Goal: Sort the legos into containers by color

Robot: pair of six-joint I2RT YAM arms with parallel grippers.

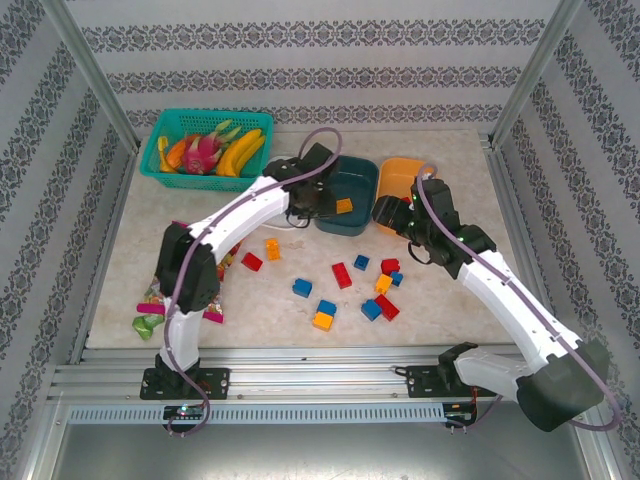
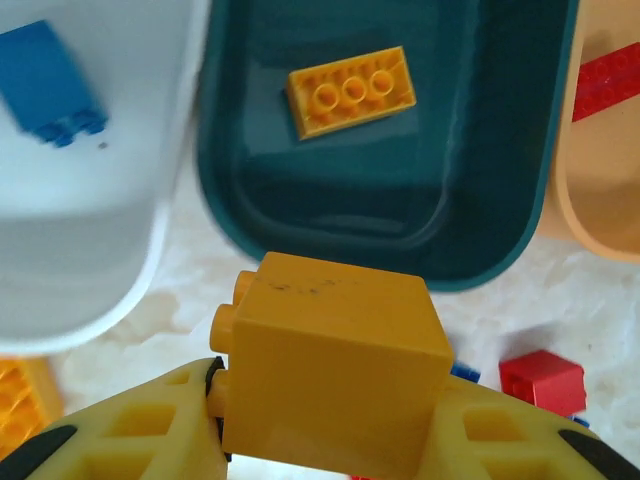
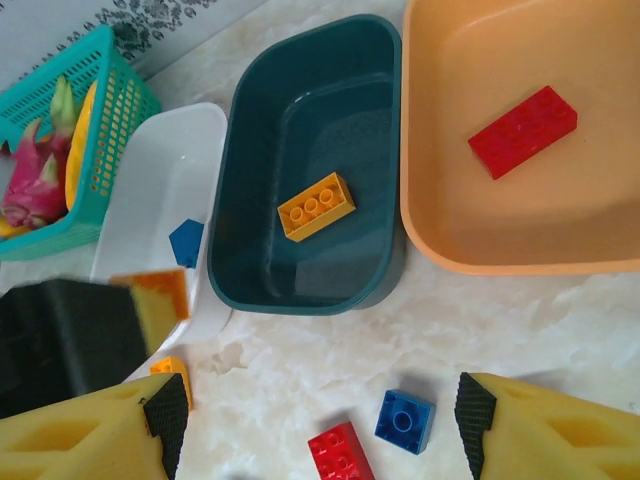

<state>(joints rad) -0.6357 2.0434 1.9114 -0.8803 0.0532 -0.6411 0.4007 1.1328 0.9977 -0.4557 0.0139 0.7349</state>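
One yellow brick (image 2: pixel 335 370) sits clamped in the left tool (image 2: pixel 325 425), the dark teal dish (image 2: pixel 470 170) just ahead (long yellow brick (image 2: pixel 350 92) already inside); the right tool (image 3: pixel 318 410) hangs open, empty

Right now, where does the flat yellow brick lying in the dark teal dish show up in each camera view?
Top external: flat yellow brick sits just above picture centre, mid-dish.
Left wrist: flat yellow brick near the top, centre, beyond the held yellow block in the left jaws.
Right wrist: flat yellow brick at picture centre, in the dish's lower half.
Shared landmark: the dark teal dish around it.
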